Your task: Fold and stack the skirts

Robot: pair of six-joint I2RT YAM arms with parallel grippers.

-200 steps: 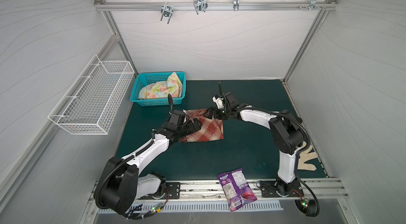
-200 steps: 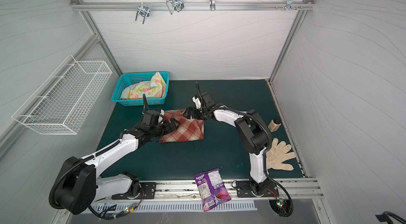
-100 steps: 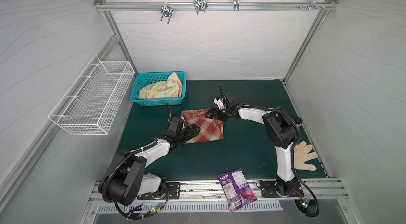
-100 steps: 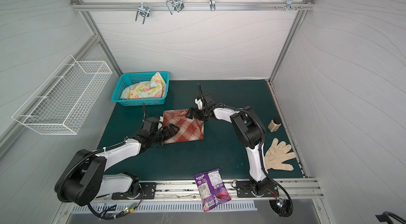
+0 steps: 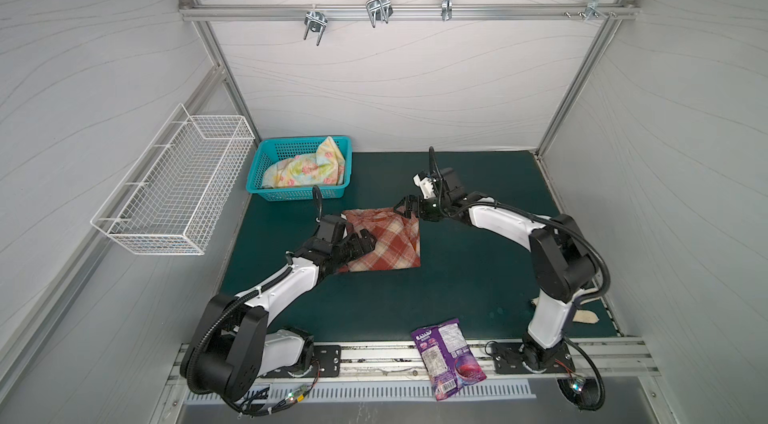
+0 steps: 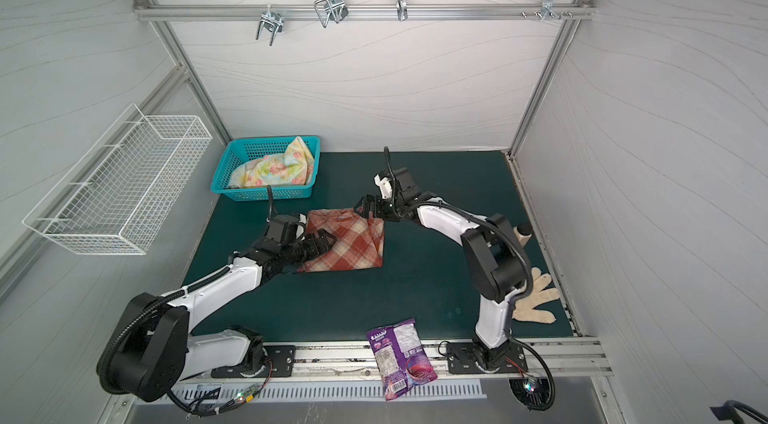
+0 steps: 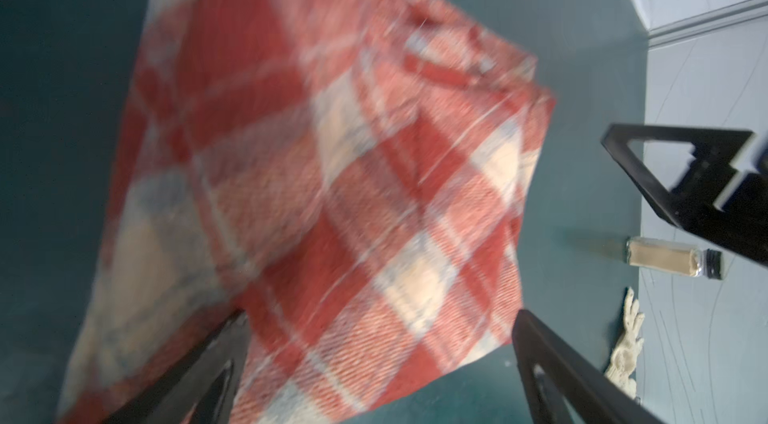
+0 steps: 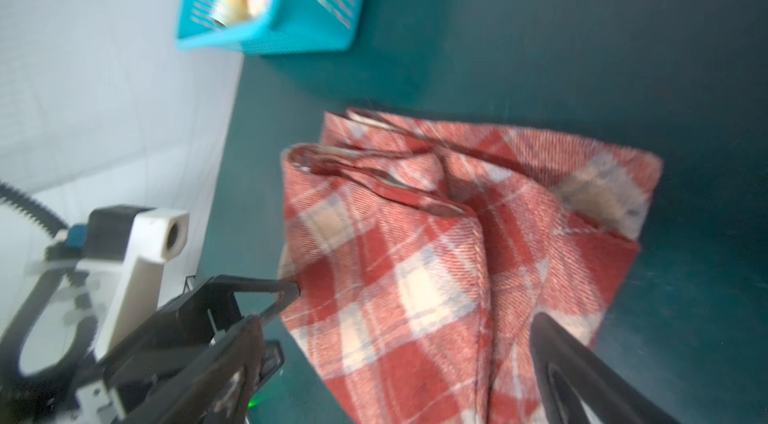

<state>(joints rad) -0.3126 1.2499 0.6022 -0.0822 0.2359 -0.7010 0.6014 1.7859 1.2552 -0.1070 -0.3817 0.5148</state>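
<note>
The rust-red and cream plaid skirt lies folded on the green mat, in view under both wrist cameras. The pastel floral skirt is bunched in the teal basket. My left gripper is open over the plaid skirt's left part, nothing pinched between its fingers. My right gripper is open at the skirt's far right corner, its fingers either side of the cloth's edge without closing on it.
A white wire basket hangs on the left wall. A purple snack bag lies at the front edge. A cream knit glove and a small bottle sit by the right wall, behind the right arm.
My left gripper stayed over the plaid skirt. My right gripper stayed at the far corner and its jaws widened a little.
</note>
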